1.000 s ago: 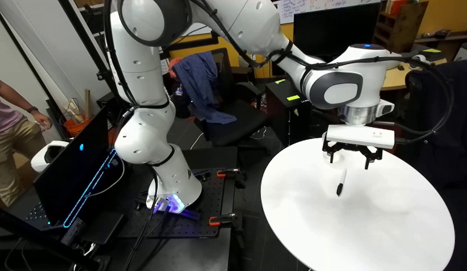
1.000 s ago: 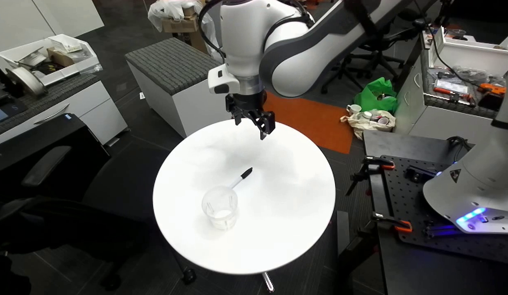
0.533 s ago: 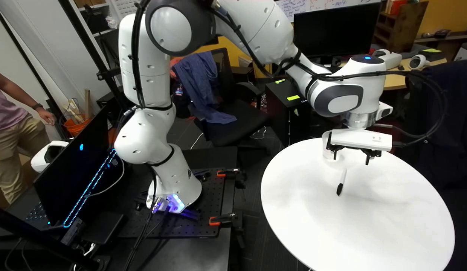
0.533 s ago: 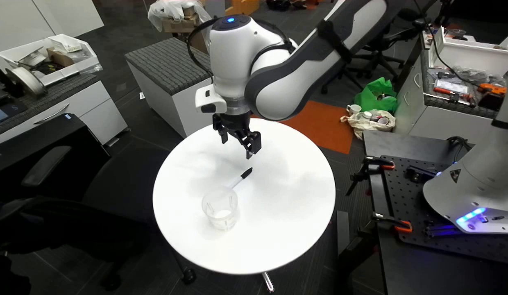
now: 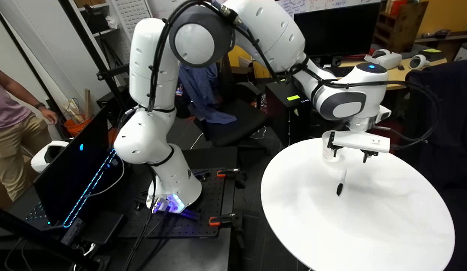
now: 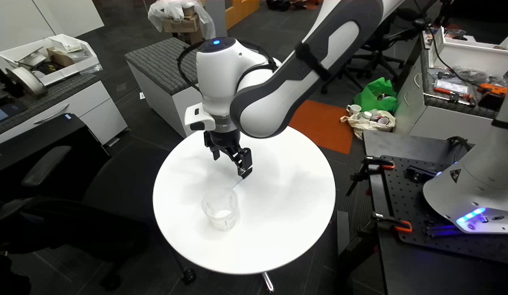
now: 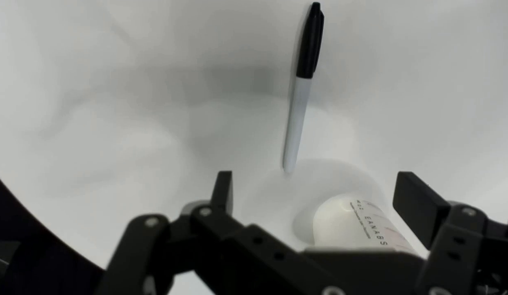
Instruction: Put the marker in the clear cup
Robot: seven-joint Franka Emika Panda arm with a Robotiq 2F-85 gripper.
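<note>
"My gripper [image 5: 350, 155] hangs over the white desk [image 5: 354, 229] in an exterior view, and I see nothing held in it. The marker [image 5: 342, 182] lies on the desk, black end nearest, on the near side of the clear cup [image 5: 326, 147]."

"So how much is done?"

"None of the placing, I'd judge. In an exterior view the clear cup [image 6: 220, 209] stands upright, and the marker [image 6: 238, 182] lies outside it, near its far right side. I have yet to grasp it, lift it, carry it over the clear cup, and let it go inside."

"Isn't your gripper [image 6: 229, 164] on the black end there?"

"They overlap from that angle, so there I can't tell. The wrist view settles it: my fingers [image 7: 224, 190] stand wide apart, left and right, with nothing pinched between, and the marker lies on the far side of them, touching neither."
</note>
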